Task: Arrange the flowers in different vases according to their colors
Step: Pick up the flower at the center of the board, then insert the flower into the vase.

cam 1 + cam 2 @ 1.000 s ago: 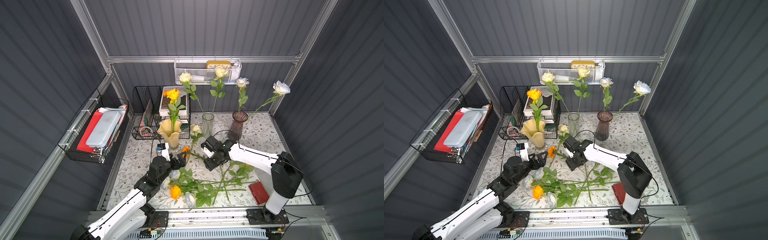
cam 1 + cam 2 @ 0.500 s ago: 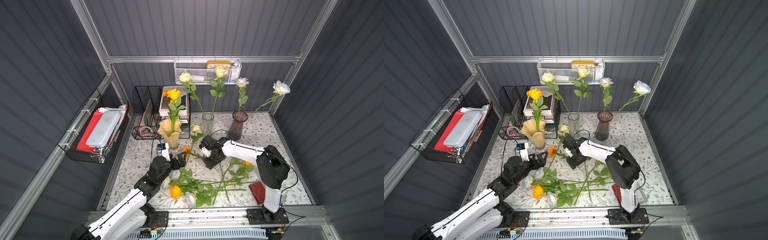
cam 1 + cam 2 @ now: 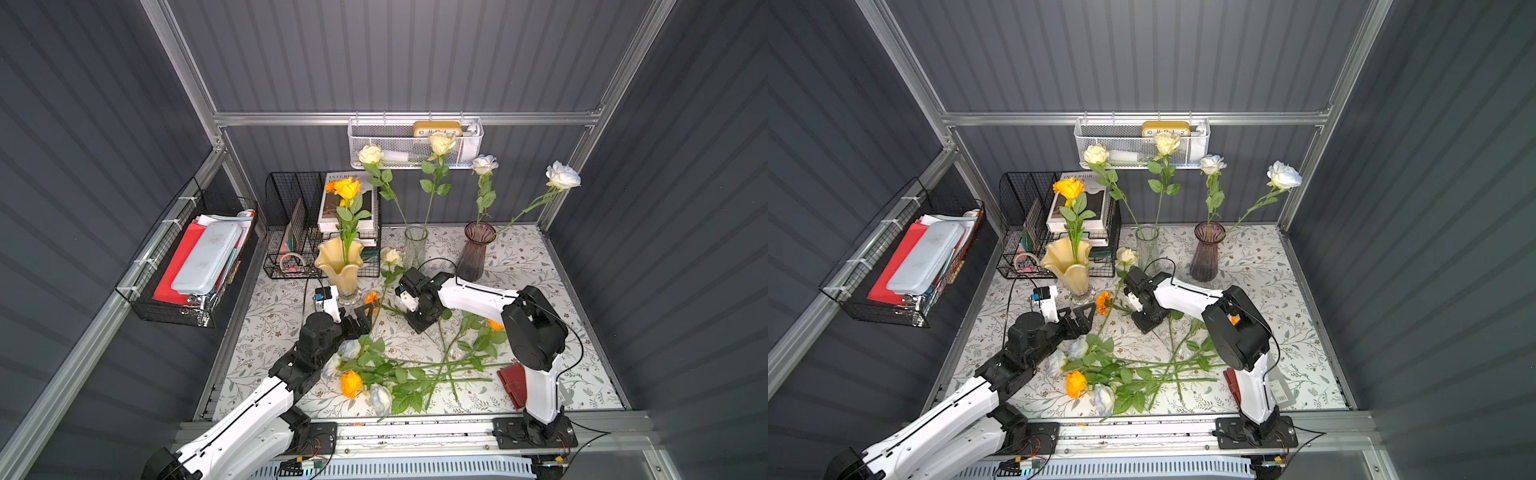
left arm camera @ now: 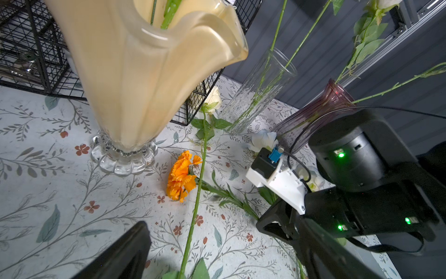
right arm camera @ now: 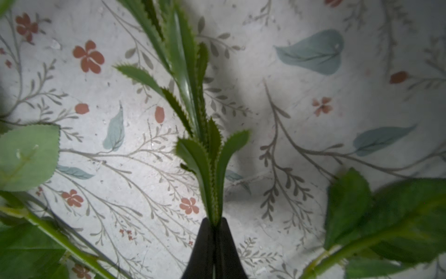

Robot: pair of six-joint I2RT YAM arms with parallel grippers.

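The right end effector (image 5: 214, 221) is pressed together, pinching the jagged green leaves on the stem of a marigold (image 3: 372, 298), low over the middle of the surface (image 3: 540, 266). The marigold's orange bloom lies on the cloth just right of the foot of the yellow vase (image 3: 338, 266). The left end effector (image 3: 360, 316) hovers spread wide and holding nothing, just near of the bloom.

A loose cream rose (image 3: 390, 255) lies with its head between the yellow vase and the glass vase (image 3: 415, 245), its stem running toward the near side. The yellow vase holds an orange rose (image 3: 347, 189). The glass vase holds two cream roses (image 3: 441, 143), and the purple vase (image 3: 476, 253) at far right holds two white roses (image 3: 562, 176). More flowers (image 3: 395, 370) lie tangled at the near edge.
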